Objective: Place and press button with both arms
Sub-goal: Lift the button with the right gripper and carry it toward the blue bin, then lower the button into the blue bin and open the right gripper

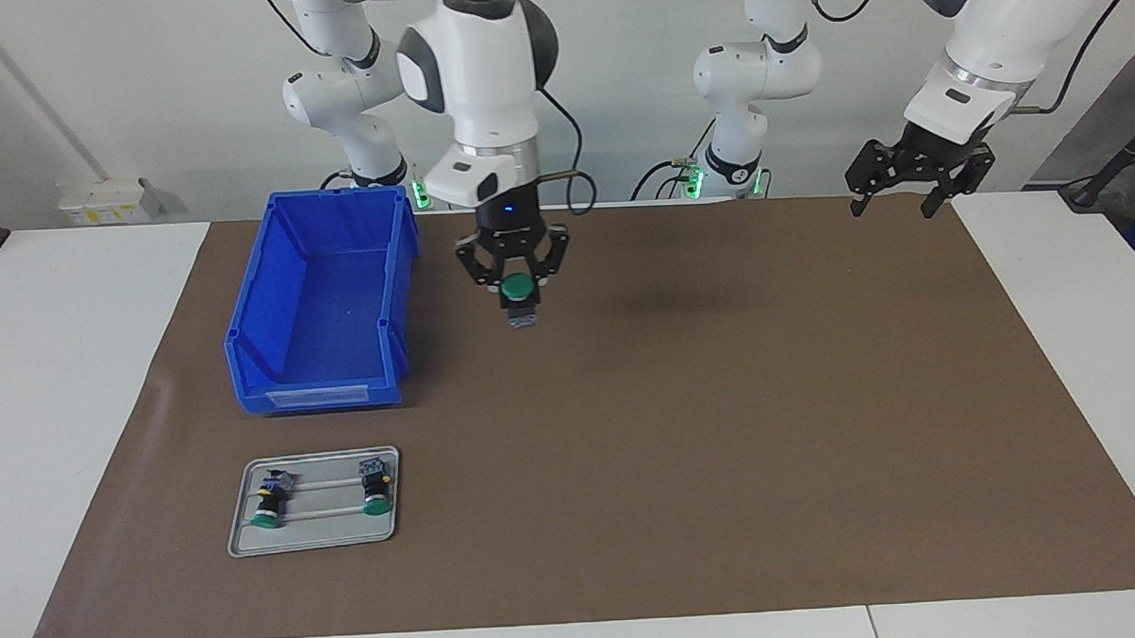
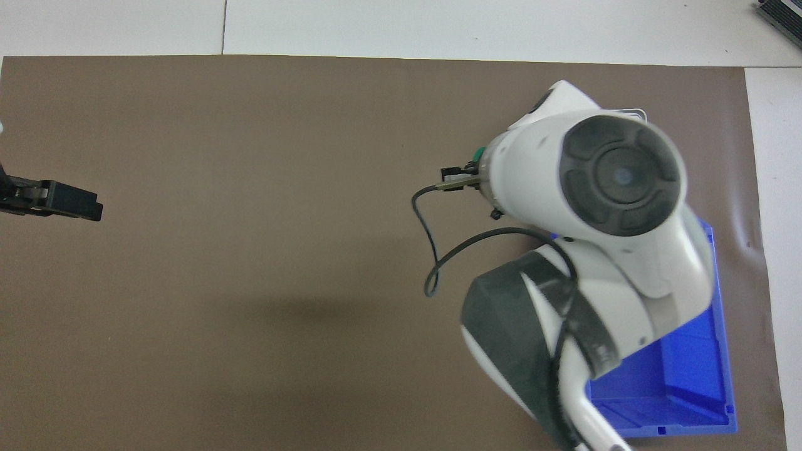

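A button (image 1: pixel 518 289) is held clamped in the right gripper (image 1: pixel 516 285), raised in the air over the brown mat (image 1: pixel 722 417), beside the blue bin (image 1: pixel 322 304). The green cap is turned toward the facing camera, and the blue-grey end block hangs below the fingertips. In the overhead view the gripper is largely hidden under the right arm (image 2: pixel 601 207); only a sliver of green cap (image 2: pixel 479 153) is seen at the arm's edge.

The left gripper (image 1: pixel 903 201) is held in the air over the edge of the mat at the left arm's end of the tabletop (image 1: pixel 79 393), with its fingers spread apart and nothing between them. In the overhead view only its black tip (image 2: pixel 62 200) is seen at the frame's edge. The left arm waits there.

The bin is set on the mat toward the right arm's end of the tabletop, close to the robots, and nothing is seen inside it. A grey tray (image 1: pixel 314 501) lies on the mat farther from the robots than the bin, just apart from it. Two more buttons are laid on their sides in the tray, well apart from each other: one (image 1: pixel 272 499) toward the right arm's end and one (image 1: pixel 376 487) beside it, both with green caps pointing away from the robots. In the overhead view only a corner of the tray (image 2: pixel 630 114) is seen past the right arm.
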`<state>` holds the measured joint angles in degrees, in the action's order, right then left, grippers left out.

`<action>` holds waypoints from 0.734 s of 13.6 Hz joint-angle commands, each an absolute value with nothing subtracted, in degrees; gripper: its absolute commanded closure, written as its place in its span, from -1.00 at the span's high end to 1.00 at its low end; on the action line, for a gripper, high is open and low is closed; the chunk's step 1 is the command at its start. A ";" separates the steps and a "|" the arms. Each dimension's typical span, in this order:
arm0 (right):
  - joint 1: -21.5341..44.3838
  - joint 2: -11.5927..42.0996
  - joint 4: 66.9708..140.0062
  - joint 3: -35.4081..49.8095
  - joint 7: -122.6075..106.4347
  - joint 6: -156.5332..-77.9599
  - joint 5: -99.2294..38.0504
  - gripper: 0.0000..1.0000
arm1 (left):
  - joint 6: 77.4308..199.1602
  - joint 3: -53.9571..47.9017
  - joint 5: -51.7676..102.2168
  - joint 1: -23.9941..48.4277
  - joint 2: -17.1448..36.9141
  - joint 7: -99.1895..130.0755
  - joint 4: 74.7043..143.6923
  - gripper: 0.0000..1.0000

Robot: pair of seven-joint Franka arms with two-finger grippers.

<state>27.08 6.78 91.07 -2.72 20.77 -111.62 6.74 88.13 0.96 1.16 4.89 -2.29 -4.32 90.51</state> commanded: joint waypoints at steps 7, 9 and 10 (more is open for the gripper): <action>6.42 -8.58 118.41 -1.58 -5.70 -118.95 2.99 -1.00 | 89.12 0.62 0.26 4.31 -3.87 -4.66 92.46 1.00; 4.84 -12.47 129.15 -1.67 -5.98 -127.58 2.99 -1.00 | 89.12 0.62 0.26 4.31 -3.78 -4.66 92.46 1.00; 4.22 -12.83 132.16 -1.76 -5.98 -130.49 2.73 -1.00 | 89.12 0.62 0.26 4.31 -3.87 -4.66 92.46 1.00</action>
